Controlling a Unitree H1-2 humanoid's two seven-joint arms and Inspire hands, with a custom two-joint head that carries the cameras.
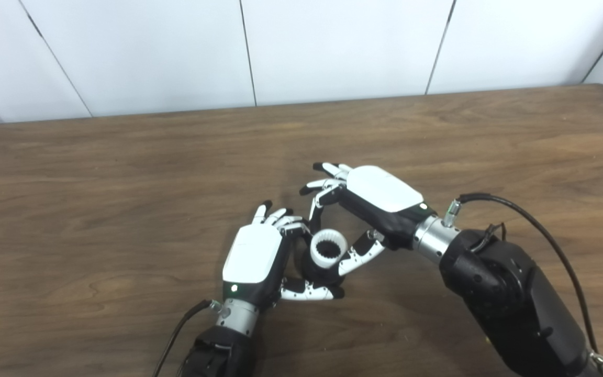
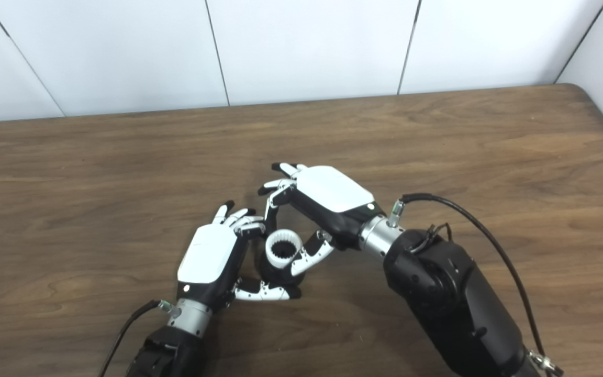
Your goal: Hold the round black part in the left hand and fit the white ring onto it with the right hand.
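- Cupping the round black part (image 1: 316, 272) from the side, the left robot hand (image 1: 253, 255) has its fingers curled round the far side of the part and its thumb lying along the near side, so the part is clamped between them.
- The white ring (image 1: 327, 248) sits on top of the black part, its toothed inner opening facing up toward the cameras; how far down it is seated cannot be told.
- The right robot hand (image 1: 380, 195) pinches that ring: its thumb presses the ring's right side and one bent finger comes down on the far-left side, while its other fingers are spread apart and point away to the left, holding nothing.
- The left robot hand has its white back turned up and its wrist at the bottom of the picture, forearm rising almost straight from the lower edge.
- The right forearm comes in from the lower right corner, angled up and to the left, with a black cable (image 1: 537, 225) looping above its wrist.
- Both hands meet just above the brown wooden desk (image 1: 123, 173), near its front middle; white wall panels (image 1: 333, 47) stand behind.
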